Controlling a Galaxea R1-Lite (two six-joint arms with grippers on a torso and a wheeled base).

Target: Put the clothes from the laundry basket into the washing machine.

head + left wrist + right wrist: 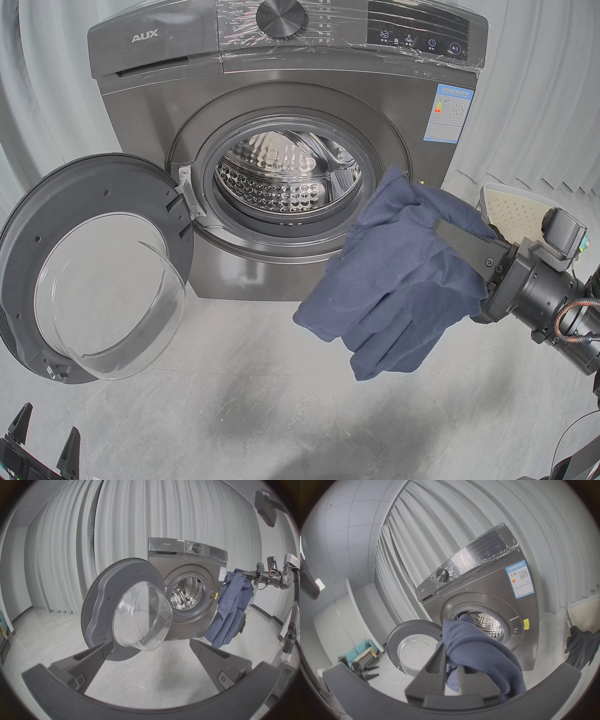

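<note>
right claw point(447, 232) clamped on a navy garment point(394, 281); both fingers pinch a bunched fold at the top, and the rest of the cloth hangs loose below it; the garment is in the air in front of the washing machine point(156, 112), at the right side of the port, not inside; from the head view its upper fold overlaps the port's right rim; from the left wrist view it dangles beside the machine's right front corner, with the lower hem low near the floor point(250, 387)

door point(81, 194) swung wide open to the left, with the glass bowl facing out; drum point(281, 169) exposed, no cloth visible inside

left claw point(45, 437) low at the left and well apart from the machine; fingers spread wide with nothing between them; its wrist view looks past the open door toward the port

laundry basket point(515, 212) is white and perforated; it sits on the floor right of the machine, behind the right arm; a dark garment point(581, 645) hangs over the basket's rim in the right wrist view
</note>
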